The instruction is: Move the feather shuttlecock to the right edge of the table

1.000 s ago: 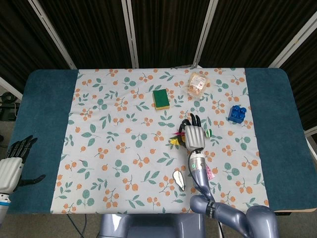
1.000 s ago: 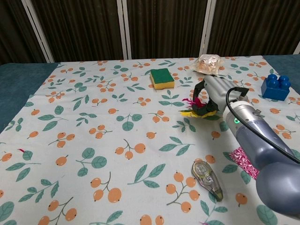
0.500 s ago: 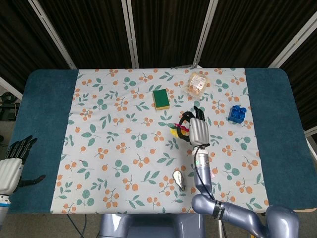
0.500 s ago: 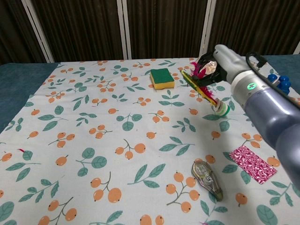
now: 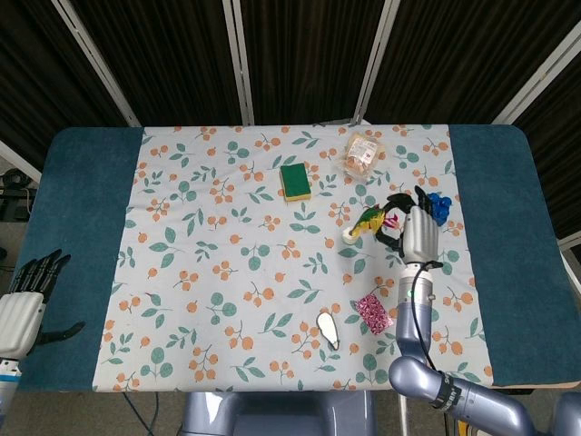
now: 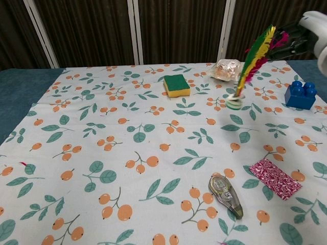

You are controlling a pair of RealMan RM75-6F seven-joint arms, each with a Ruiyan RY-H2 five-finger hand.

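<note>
The feather shuttlecock [image 5: 368,223], with green, yellow and pink feathers and a white-green base, hangs in the air over the right half of the cloth. My right hand [image 5: 418,233] grips its feather tips. In the chest view the shuttlecock [image 6: 249,65] dangles base-down from the right hand [image 6: 312,31] at the top right corner, lifted well above the table. My left hand [image 5: 23,301] hangs off the table's left side, holding nothing, fingers apart.
On the floral cloth [image 5: 227,272] lie a green sponge [image 5: 294,180], a wrapped snack [image 5: 362,151], a blue toy brick [image 6: 300,94], a pink patterned packet [image 5: 373,312] and a correction tape dispenser [image 5: 329,329]. Bare blue table [image 5: 504,227] runs along the right edge.
The right hand has lifted the shuttlecock from the cloth and carried it up and to the right, toward the blue brick. The left hand has stayed put.
</note>
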